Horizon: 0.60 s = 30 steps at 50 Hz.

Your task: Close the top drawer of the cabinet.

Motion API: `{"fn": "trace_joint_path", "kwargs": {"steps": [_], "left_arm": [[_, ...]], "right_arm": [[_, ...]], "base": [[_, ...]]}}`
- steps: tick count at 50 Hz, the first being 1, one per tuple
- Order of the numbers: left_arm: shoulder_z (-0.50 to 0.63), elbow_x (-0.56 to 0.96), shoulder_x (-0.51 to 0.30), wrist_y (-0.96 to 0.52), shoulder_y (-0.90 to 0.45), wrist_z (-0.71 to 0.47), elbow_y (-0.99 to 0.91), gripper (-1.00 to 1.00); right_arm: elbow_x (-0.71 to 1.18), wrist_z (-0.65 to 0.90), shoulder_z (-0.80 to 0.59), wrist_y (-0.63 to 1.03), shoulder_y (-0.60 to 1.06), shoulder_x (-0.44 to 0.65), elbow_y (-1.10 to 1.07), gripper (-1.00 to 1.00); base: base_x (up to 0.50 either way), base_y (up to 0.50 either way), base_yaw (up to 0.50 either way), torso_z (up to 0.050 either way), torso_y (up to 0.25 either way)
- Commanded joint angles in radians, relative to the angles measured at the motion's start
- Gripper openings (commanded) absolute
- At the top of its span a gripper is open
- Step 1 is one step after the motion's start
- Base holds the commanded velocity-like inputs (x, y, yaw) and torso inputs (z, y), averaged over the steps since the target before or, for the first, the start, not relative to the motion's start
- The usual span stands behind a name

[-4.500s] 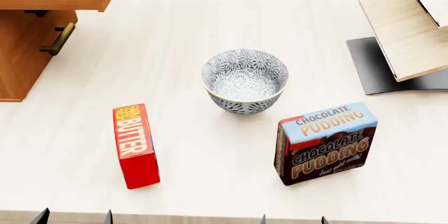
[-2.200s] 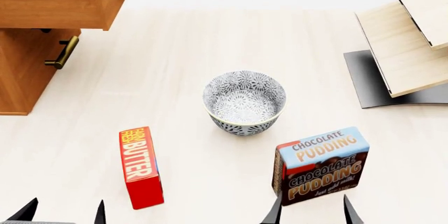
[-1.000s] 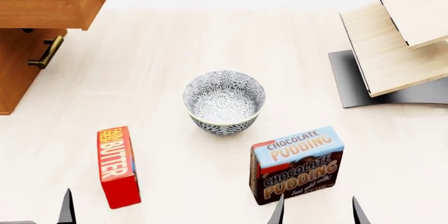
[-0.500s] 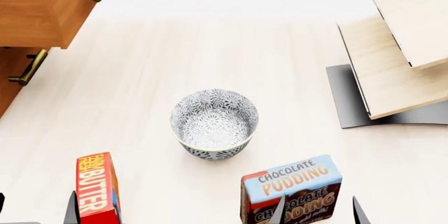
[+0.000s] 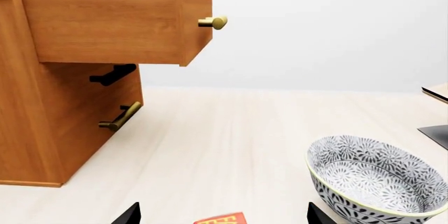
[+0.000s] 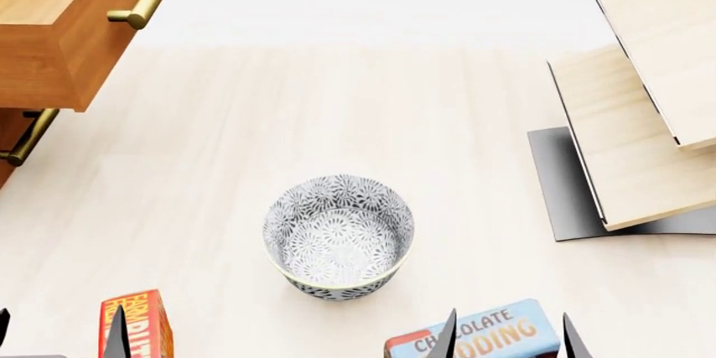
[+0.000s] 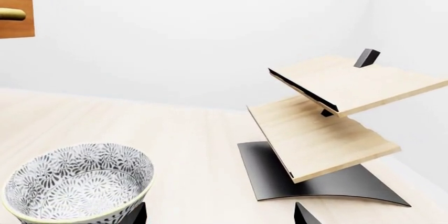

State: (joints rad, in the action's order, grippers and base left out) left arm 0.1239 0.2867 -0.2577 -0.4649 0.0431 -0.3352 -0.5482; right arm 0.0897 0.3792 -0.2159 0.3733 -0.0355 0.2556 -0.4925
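While the top drawer (image 5: 115, 24) stands far out of the cabinet (image 5: 42, 114) in the left wrist view, the left gripper (image 5: 222, 214) is wide open and empty. From the head, the drawer is at far left, untouched. The right gripper (image 7: 220, 214) is also open, near the bowl (image 7: 78, 187); closing is not begun.

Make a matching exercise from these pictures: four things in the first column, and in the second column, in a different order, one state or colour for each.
Things:
1. top drawer
2. lower drawer handle
3. patterned bowl
4. shelf rack base

States or colours:
A. black
B. pulled out of the cabinet
C. empty, upright on the table
D. dark brass

Pairs: 1-B, 2-D, 3-C, 4-A
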Motion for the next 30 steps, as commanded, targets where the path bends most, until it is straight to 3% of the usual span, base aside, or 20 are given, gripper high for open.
{"fn": "trace_joint_path", "kwargs": {"steps": [1,10,30], "left_arm": [[0.007,0.001,-0.004,0.0,-0.001,-0.005,0.001,1.0],[0.01,0.004,-0.007,0.0,-0.003,-0.009,0.001,1.0],[0.017,0.009,-0.012,0.011,-0.004,-0.013,0.014,1.0]], "right_arm": [[0.003,0.005,-0.004,0.002,0.001,0.005,0.001,1.0],[0.0,0.01,-0.01,0.002,0.007,0.008,0.007,1.0],[0.006,0.017,-0.016,-0.014,0.011,0.012,0.027,1.0]], "base": [[0.0,0.0,0.0,0.0,0.0],[0.1,0.0,0.0,0.0,0.0],[0.49,-0.01,0.0,0.0,0.0]]}}
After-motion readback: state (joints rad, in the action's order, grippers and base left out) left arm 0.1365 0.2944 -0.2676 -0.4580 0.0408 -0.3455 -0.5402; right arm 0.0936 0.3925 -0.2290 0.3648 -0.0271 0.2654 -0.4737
